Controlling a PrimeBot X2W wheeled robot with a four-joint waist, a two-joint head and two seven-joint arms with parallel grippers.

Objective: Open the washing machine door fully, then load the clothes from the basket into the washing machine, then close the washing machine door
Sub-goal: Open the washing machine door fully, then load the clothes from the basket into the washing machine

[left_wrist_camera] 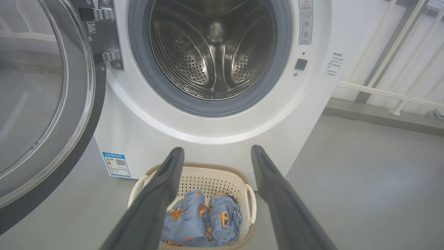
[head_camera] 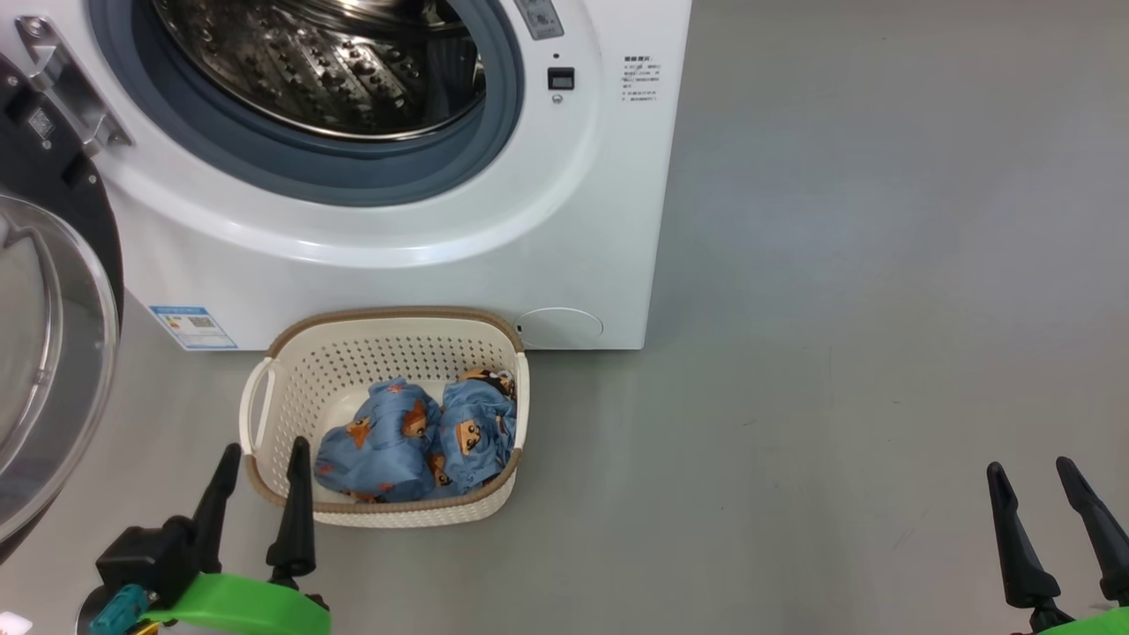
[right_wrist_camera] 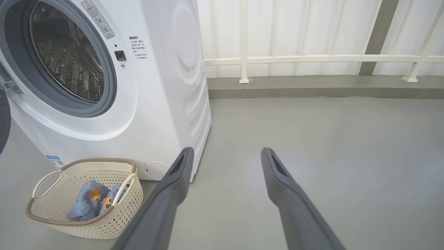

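The big white front-loading washing machine stands on the grey floor with its round glossy black glass-bowled door swung wide to the left, leaving the steel drum in plain sight. Just in front of the machine's foot sits the small cream-white perforated plastic basket with a brown woven-look rim, both blue bear-print garments inside. The left jaws gape wide and empty at the basket's near left corner. The right jaws, equally wide and empty, hang over the floor well to the right.
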